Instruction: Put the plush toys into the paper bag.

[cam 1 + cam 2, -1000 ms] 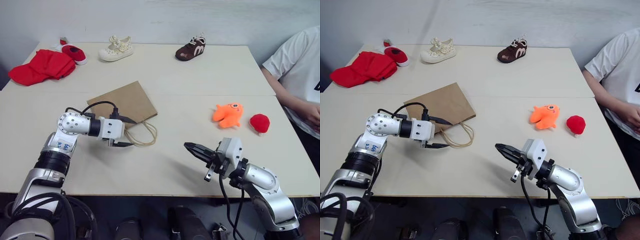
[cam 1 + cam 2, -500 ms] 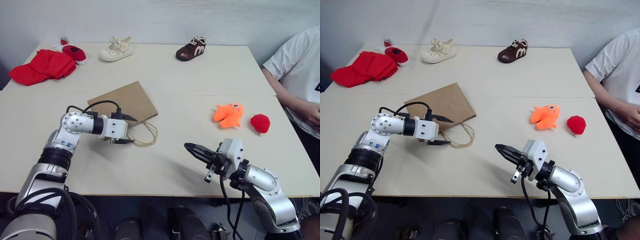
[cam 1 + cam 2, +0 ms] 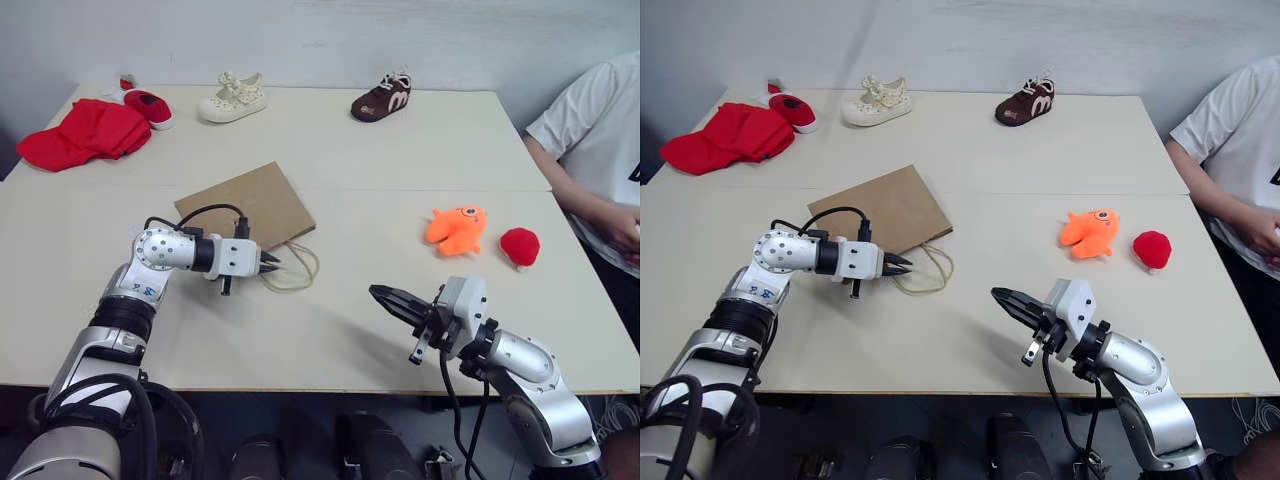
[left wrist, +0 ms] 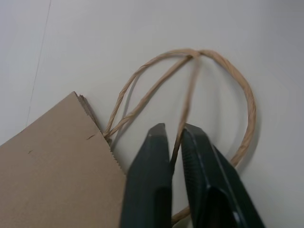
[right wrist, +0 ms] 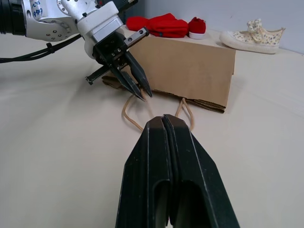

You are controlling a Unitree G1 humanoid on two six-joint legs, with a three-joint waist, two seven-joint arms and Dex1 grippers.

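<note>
The left gripper (image 4: 175,142), gaping a second ago, has now pinched a cord handle (image 4: 187,102) of the flat paper bag (image 3: 245,205) at ten o'clock, plush toys (image 3: 456,229) untouched at two o'clock, right gripper (image 3: 385,297) clenched empty.

We see the paper bag (image 3: 246,204) lying flat on the table (image 3: 400,150), left of centre, its loop handles (image 3: 295,268) spread toward five o'clock. The left gripper (image 3: 270,263) sits at the bag's six o'clock, at the handles. The fish plush (image 3: 456,228) lies at three o'clock from the bag, well apart, with the round plush (image 3: 520,246) just beside it, farther right. The right gripper (image 3: 385,297) hangs near the front edge, at seven o'clock from the fish plush. Along the far edge, at the bag's ten to one o'clock, lie a cloth heap (image 3: 85,132), a small shoe (image 3: 147,104), a sandal (image 3: 232,97) and a sneaker (image 3: 382,98). A person (image 3: 590,150) sits at the right edge.
</note>
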